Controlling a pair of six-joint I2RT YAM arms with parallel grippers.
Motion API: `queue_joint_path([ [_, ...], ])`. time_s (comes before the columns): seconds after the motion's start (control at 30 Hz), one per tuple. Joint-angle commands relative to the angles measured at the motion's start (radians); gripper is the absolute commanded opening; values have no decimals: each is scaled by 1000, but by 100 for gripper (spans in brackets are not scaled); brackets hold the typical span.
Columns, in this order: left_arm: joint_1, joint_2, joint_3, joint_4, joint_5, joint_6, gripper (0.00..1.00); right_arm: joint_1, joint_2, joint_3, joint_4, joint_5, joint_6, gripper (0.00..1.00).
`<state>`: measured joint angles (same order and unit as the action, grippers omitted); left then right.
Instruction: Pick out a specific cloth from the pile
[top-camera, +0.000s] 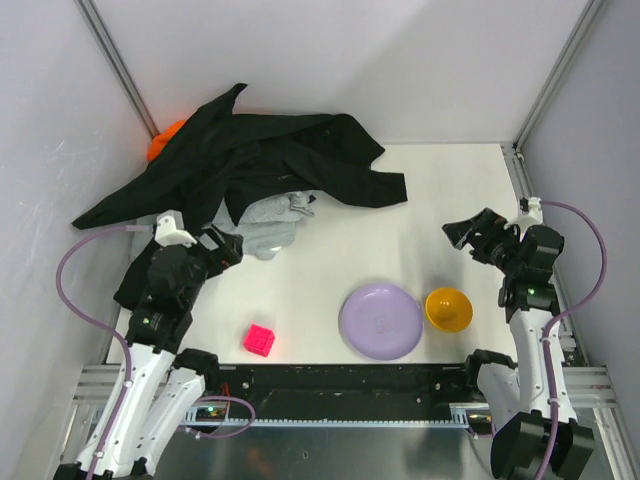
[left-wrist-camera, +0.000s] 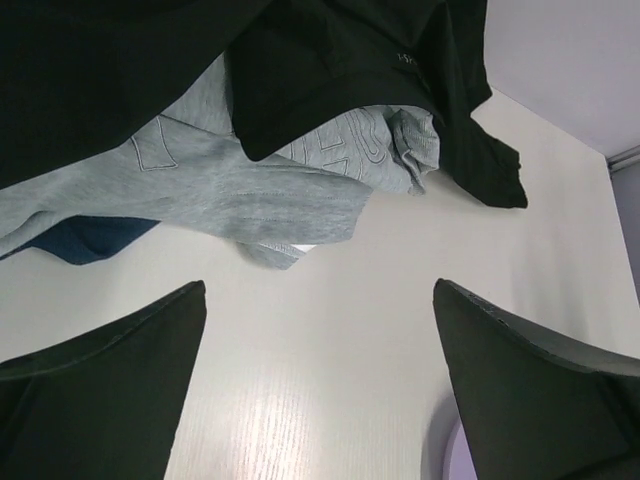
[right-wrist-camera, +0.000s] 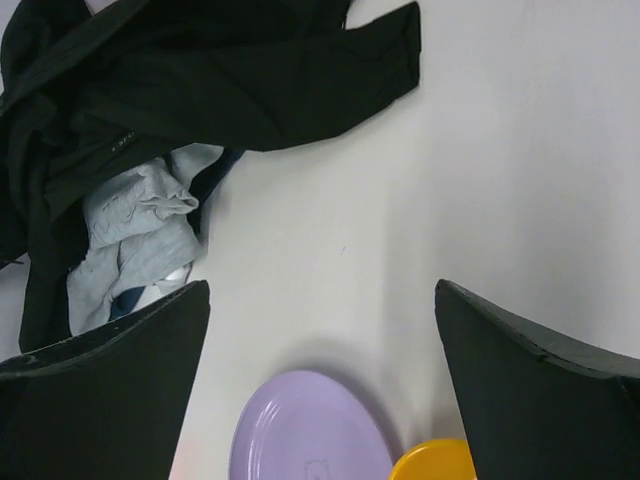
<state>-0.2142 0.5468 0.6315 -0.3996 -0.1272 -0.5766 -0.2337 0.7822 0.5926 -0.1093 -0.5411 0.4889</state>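
The pile (top-camera: 270, 160) lies at the back left of the table, mostly one big black garment (left-wrist-camera: 330, 60) spread over a light grey cloth (top-camera: 270, 222) (left-wrist-camera: 220, 190), with an orange bit (top-camera: 165, 140) at the corner. Only a navy edge of the cloth (left-wrist-camera: 90, 238) shows, poking out under the grey piece at the left of the left wrist view. My left gripper (top-camera: 222, 248) (left-wrist-camera: 320, 290) hangs open just short of the grey cloth's near edge, nothing between its fingers. Off at the right, my right gripper (top-camera: 468, 232) (right-wrist-camera: 322, 288) is open too, facing the pile (right-wrist-camera: 200, 90) from a distance.
A purple plate (top-camera: 380, 320) (right-wrist-camera: 310, 430) and an orange bowl (top-camera: 449, 309) (right-wrist-camera: 435, 462) sit near the front, below the right gripper. A pink cube (top-camera: 261, 340) rests at the front left. White walls and metal posts close in the back and sides.
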Motion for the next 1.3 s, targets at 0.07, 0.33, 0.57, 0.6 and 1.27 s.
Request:
queue_joint_path([
  [0.07,-4,-12,42,-36,-8,-67,100,-21,23,55,-52,-95,12,99],
  [0.33,-3,-88,59,-49,100,-80,100,-156,200,31,121,-457,211,99],
  [0.57,-2,-125,54,-61,93,-15,100,-2,193,37,44,-301,147,99],
  [0.6,-3,-111,60,-69,106,-9,100,63,190,41,17,-245,127,99],
  [1.27,-306,435,376,-554,-249,55,100,879,30,79,-315,750,97,99],
])
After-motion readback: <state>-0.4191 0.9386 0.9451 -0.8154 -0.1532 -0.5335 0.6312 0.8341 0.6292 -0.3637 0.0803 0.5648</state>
